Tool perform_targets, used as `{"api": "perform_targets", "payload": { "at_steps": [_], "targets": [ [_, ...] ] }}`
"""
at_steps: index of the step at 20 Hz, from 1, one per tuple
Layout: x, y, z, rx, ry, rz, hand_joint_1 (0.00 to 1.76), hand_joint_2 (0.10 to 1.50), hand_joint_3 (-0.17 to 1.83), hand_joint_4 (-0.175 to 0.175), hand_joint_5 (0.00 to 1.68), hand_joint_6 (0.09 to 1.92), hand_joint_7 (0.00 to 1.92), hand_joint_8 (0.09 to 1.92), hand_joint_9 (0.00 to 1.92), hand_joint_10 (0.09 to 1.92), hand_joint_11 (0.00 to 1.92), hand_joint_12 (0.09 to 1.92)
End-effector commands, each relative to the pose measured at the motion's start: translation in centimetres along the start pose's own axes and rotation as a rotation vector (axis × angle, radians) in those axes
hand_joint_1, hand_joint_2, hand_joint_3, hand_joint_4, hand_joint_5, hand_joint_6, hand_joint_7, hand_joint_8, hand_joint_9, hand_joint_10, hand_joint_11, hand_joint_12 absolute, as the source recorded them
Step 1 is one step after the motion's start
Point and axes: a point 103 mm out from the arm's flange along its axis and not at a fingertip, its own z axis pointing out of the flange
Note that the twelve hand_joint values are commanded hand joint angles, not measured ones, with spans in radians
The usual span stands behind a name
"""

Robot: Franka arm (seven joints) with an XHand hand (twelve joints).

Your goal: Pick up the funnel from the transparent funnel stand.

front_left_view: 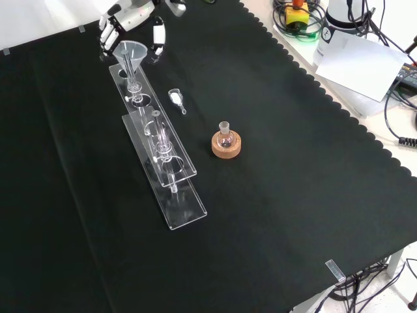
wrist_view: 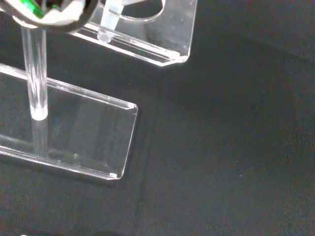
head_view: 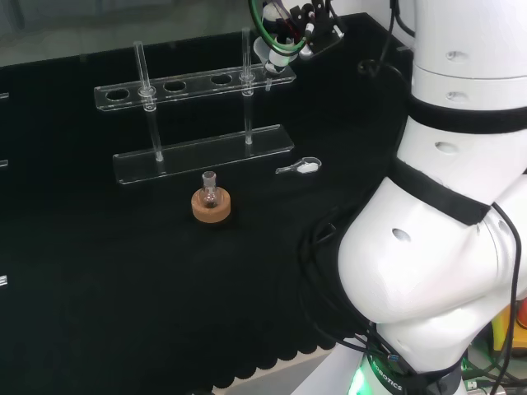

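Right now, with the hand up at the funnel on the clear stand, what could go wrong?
The funnel sits in the end hole of the funnel stand, so lifting it at a slant could catch its stem and tip or drag the stand. The hand crowds the funnel's rim; curling fingers might knock it aside. The small flask on its cork ring stands beside the stand and could be hit.

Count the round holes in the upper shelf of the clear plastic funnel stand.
4, in a row along the upper shelf. In the head view the three to the left are empty; the rightmost holds the clear funnel, by the hand.
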Motion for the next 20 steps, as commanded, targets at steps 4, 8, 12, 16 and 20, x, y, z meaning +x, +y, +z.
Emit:
{"api": "perform_targets", "payload": {
  "at_steps": [4,8,12,16,20],
  "targets": [
    [-0.7,-3.5,-8.6,-0.033,-0.102,0.023,0.92,0.72,0.67,0.100,0.86,0.72,0.80,0.60,1.11,0.37,0.82,1.12],
    [-0.9,-5.8,-10.2,-0.015,-0.108,0.042,0.92,0.72,0.67,0.093,0.84,0.75,0.80,0.61,1.13,0.36,0.82,1.11],
    [-0.8,-8.1,-11.2,0.008,-0.120,0.063,0.92,0.72,0.67,0.088,0.83,0.75,0.79,0.61,1.14,0.36,0.83,1.11],
    [-0.3,-10.2,-11.7,0.026,-0.130,0.074,0.92,0.72,0.68,0.085,0.83,0.76,0.79,0.62,1.15,0.36,0.82,1.11],
    [0.1,-11.8,-11.7,0.042,-0.121,0.070,0.92,0.72,0.68,0.084,0.82,0.76,0.79,0.62,1.15,0.35,0.82,1.11]
  ]
}}
